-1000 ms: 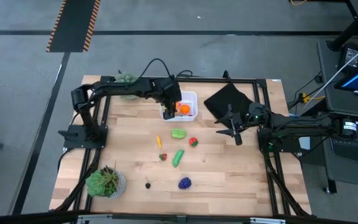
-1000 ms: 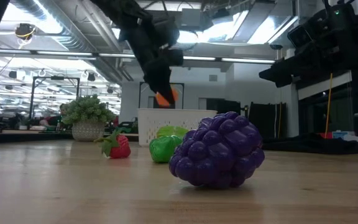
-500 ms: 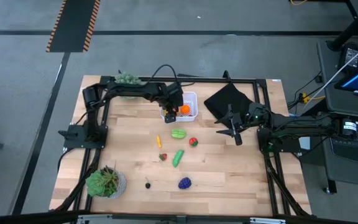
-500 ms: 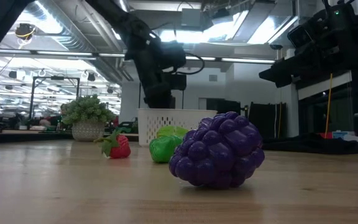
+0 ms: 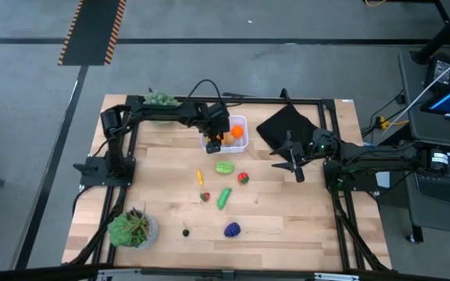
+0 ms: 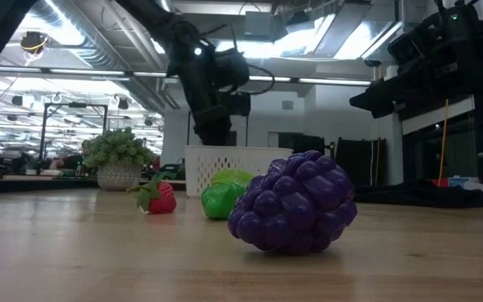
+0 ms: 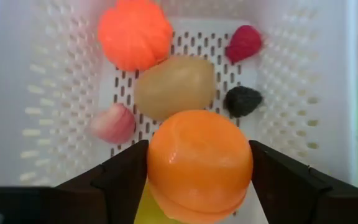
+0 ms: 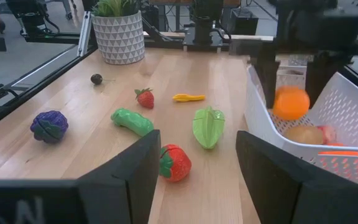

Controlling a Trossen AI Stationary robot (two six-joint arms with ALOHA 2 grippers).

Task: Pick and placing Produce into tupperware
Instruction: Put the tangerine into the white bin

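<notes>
My left gripper (image 5: 217,140) reaches down into the white tupperware (image 5: 244,125) at the table's far middle, shut on an orange round fruit (image 7: 199,165). Under it in the tub lie a red-orange fruit (image 7: 134,34), a pale yellow one (image 7: 176,86), a pink bulb (image 7: 114,123), a raspberry (image 7: 243,43) and a blackberry (image 7: 243,101). A green starfruit (image 5: 224,167), a strawberry (image 5: 243,178), a cucumber (image 5: 223,197) and purple grapes (image 5: 232,229) rest on the table. My right gripper (image 5: 289,164) hovers open at the right, holding nothing. My left gripper pinches the orange fruit by two opposite sides (image 7: 157,162) between its two fingers. The fingers (image 8: 265,78) come steeply from above into the tub. The fruit (image 8: 291,102) hangs between them just inside the tub's wall (image 8: 272,134), above the pieces on the floor.
A black folded cloth (image 5: 287,125) lies right of the tub. Potted plants stand at the near left (image 5: 133,228) and the far left (image 5: 160,99). A small yellow piece (image 5: 199,176), a small strawberry (image 5: 205,197) and a dark berry (image 5: 186,231) lie on the table's middle.
My left gripper has gone down into the tub with the orange fruit. In the low view the fruit showed above the tub's rim a second ago and is now hidden behind its wall.
</notes>
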